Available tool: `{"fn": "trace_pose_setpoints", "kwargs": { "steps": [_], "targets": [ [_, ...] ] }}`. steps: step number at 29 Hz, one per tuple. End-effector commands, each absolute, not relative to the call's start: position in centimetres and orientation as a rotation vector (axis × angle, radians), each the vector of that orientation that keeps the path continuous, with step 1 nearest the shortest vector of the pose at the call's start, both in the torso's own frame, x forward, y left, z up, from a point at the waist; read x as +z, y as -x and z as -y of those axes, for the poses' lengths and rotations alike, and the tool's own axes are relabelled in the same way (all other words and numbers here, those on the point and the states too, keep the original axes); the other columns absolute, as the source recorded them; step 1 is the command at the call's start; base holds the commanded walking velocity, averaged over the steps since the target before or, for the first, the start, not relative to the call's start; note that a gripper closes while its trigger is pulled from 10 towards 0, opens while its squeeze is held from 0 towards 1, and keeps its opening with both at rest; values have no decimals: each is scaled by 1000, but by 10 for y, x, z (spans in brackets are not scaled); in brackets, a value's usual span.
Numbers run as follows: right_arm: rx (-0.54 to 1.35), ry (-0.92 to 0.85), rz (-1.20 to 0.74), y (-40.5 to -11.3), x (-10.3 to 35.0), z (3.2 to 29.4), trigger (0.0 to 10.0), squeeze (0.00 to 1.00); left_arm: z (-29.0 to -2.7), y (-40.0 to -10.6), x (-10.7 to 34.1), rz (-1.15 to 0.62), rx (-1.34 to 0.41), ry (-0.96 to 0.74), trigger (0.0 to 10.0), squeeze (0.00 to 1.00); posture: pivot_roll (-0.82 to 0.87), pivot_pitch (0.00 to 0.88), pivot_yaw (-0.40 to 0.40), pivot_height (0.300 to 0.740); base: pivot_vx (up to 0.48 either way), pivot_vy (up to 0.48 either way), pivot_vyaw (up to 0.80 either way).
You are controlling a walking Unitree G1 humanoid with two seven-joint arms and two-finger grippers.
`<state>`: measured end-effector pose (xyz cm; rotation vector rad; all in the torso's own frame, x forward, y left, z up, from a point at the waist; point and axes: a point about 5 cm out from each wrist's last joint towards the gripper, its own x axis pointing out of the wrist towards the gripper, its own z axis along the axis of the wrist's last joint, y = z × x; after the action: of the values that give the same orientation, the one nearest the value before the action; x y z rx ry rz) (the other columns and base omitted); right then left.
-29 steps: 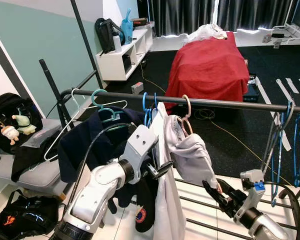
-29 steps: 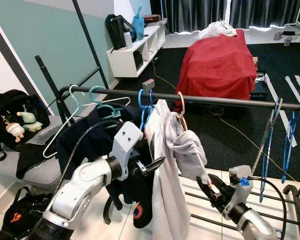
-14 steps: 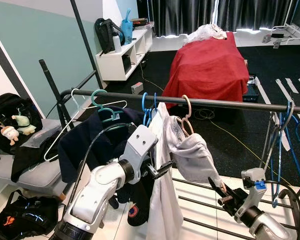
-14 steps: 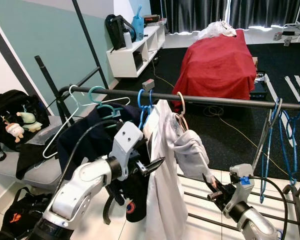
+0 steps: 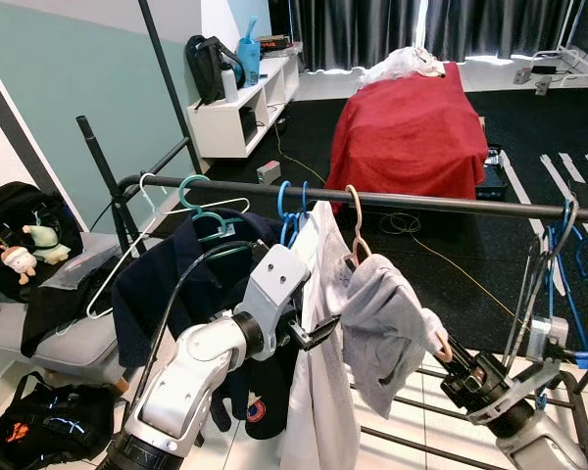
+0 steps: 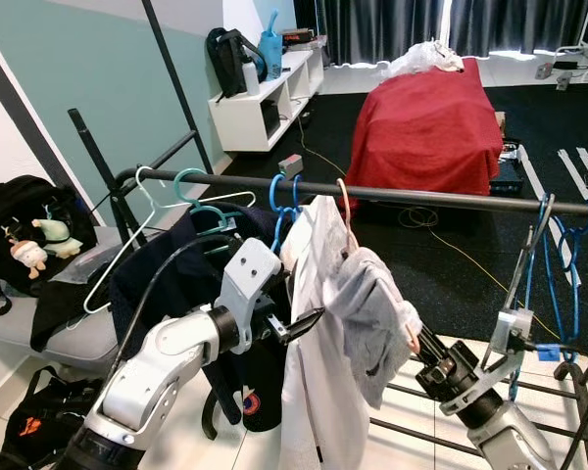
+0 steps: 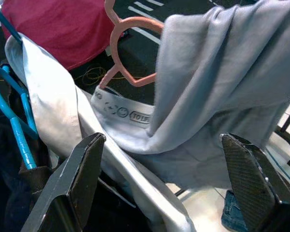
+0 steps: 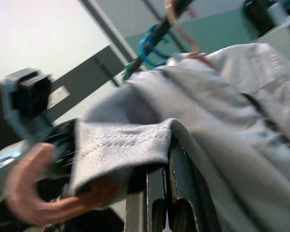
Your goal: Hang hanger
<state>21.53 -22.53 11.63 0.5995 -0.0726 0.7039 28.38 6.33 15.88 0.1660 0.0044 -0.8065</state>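
Your right gripper [image 5: 443, 354] is clenched beside the lower end of the pink hanger [image 5: 354, 227], with the hem of the grey shirt [image 5: 384, 323] pinched between the fingers. In the right wrist view the curved pink tip pokes out just beside the fingers [image 8: 160, 200], and the ribbed hem folds over them. The hanger's hook is already over the rail [image 5: 441, 204], between the blue hangers [image 5: 290, 213] and the bare stretch of bar toward your right. So the hang looks nearly done. What is left, as I judge it, is to let go cleanly.

Before you release, check that the hook sits fully over the bar and is not just leaning on it. Ease the hanger down until the shirt's weight hangs from the rail, then part the fingers slowly so the hem slips free and does not drag the hanger sideways. Draw the arm back low, away from the cloth.

Your left gripper [image 5: 318, 333] is spread wide, holding nothing, pressed near the white garment [image 5: 314, 392]. In the left wrist view its two black fingertips [image 7: 89, 159] frame the shirt's collar and label.

The shirt is soft, limp jersey and will snag easily. The hanger is smooth, thin plastic with rounded loops. The rail is a dark, round, slick metal tube, so the hook may slide along it.
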Motion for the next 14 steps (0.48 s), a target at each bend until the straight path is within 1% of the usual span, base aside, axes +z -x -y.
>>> {"fn": "trace_pose_setpoints", "kwargs": {
  "steps": [1,4,6,9,11,13,14],
  "targets": [
    [777,-608,63,-212,120,215,0,0,-64,-284,154,-28,-802,-164,10000,0,-118,0,107,710,0,0,0],
    [898,-617,18,-200,124,202,0,0,-64,-284,154,-29,-804,-165,10000,0,-118,0,106,710,0,0,0],
    [922,-616,5,-197,125,199,0,0,-64,-284,153,-29,-805,-165,10000,0,-121,0,105,710,0,0,0],
    [874,-590,-30,-200,120,202,0,0,-63,-284,153,-29,-811,-163,10000,0,-121,0,105,710,0,0,0],
    [757,-522,-86,-210,108,210,0,0,-59,-282,156,-33,-839,-111,10000,0,-127,0,107,710,0,0,0],
    [734,-505,-93,-212,106,212,0,0,-57,-282,158,-35,-850,-86,10000,0,-127,0,107,710,0,0,0],
    [715,-500,-89,-214,106,214,0,0,-56,-281,160,-39,-861,-45,10000,0,-127,0,107,710,0,0,0]
  ]
}}
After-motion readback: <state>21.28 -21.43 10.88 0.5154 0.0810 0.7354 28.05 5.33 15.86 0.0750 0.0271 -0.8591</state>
